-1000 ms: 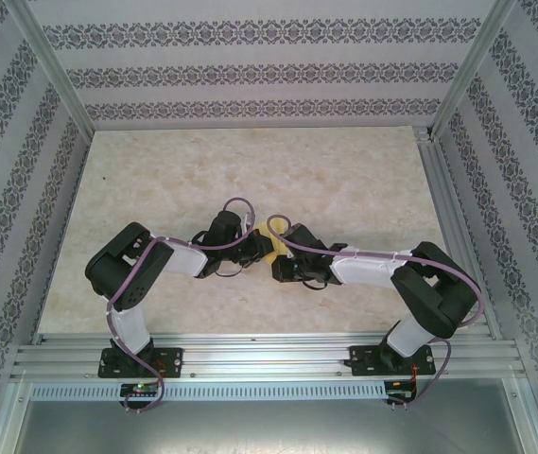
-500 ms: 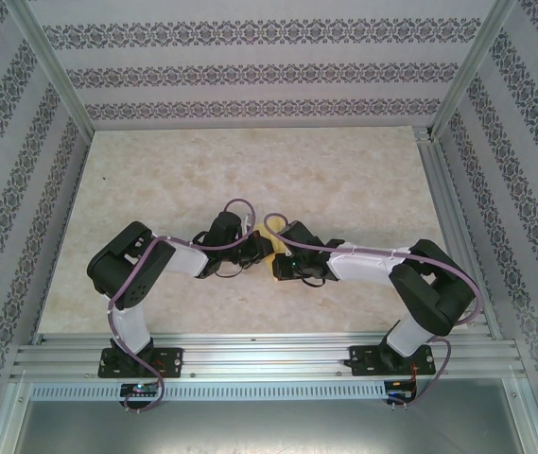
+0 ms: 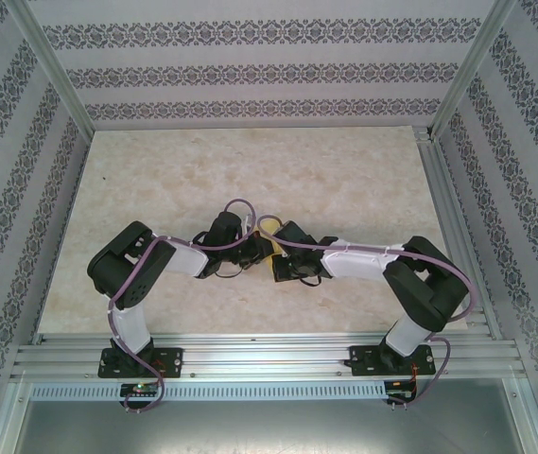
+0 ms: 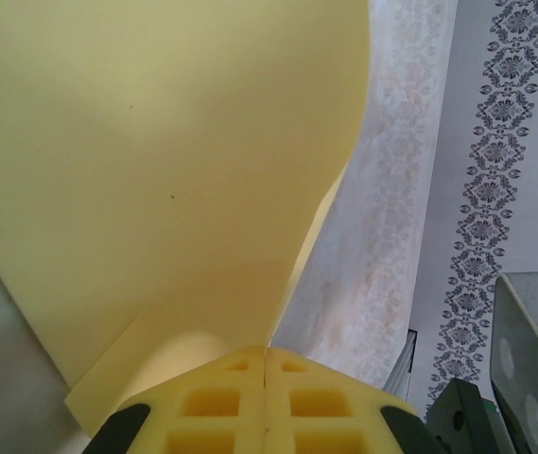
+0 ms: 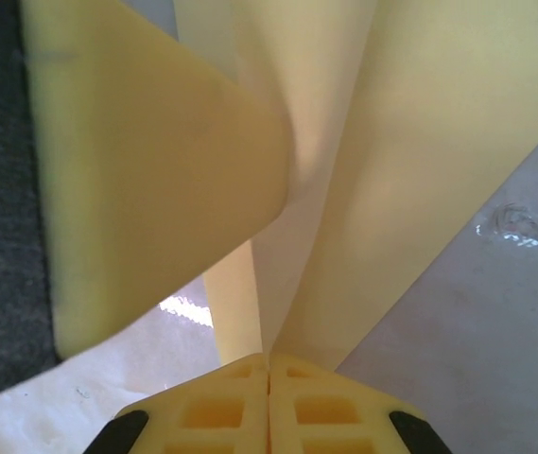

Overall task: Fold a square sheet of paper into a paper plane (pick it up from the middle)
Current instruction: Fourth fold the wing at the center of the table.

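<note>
The thin yellow sheet of paper (image 3: 267,248) hangs between the two hands, over the middle of the beige marbled surface (image 3: 250,161), and seems lifted off it. From each hand it runs straight forward, away from the fingertips. The left hand (image 4: 266,357) is clamped on its near edge. The right hand (image 5: 269,359) is clamped on a folded part, and one flap (image 5: 155,180) curls aside. Both hands are equally near, so I judge the next crease depends on how they move against each other.
</note>
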`<action>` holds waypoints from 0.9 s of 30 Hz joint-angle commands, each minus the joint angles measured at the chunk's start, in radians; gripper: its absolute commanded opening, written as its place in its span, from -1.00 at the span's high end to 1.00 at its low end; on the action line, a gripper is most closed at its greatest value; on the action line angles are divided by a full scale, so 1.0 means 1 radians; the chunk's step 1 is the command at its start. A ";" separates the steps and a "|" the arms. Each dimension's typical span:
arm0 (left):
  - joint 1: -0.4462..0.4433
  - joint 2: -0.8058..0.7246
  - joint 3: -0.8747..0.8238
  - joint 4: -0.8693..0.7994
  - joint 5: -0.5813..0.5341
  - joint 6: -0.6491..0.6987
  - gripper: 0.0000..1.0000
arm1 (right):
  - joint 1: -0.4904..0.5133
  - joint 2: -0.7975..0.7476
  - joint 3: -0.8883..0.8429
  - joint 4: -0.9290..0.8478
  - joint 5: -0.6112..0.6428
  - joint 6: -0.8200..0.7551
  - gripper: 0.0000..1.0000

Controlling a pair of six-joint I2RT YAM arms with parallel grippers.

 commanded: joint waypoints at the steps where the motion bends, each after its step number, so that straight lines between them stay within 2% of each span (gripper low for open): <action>1: 0.013 0.015 -0.011 0.049 0.009 0.031 0.87 | 0.026 0.030 0.037 -0.086 0.081 -0.045 0.85; 6: 0.022 0.020 -0.024 0.059 0.016 0.032 0.86 | 0.053 0.048 0.076 -0.134 0.147 -0.071 0.80; 10: 0.029 0.018 -0.024 0.060 0.030 0.041 0.86 | 0.065 0.039 0.087 -0.136 0.146 -0.075 0.73; 15: 0.043 0.013 -0.039 0.063 0.045 0.052 0.87 | 0.057 -0.083 0.053 -0.084 0.118 -0.042 0.58; 20: 0.068 0.014 -0.057 0.082 0.068 0.065 0.87 | -0.004 -0.187 -0.056 0.057 0.001 0.033 0.46; 24: 0.086 0.012 -0.071 0.089 0.090 0.082 0.87 | -0.049 -0.224 -0.127 0.160 -0.081 0.093 0.68; 27: 0.101 0.014 -0.075 0.091 0.115 0.100 0.87 | -0.054 -0.206 -0.135 0.189 -0.106 0.124 0.70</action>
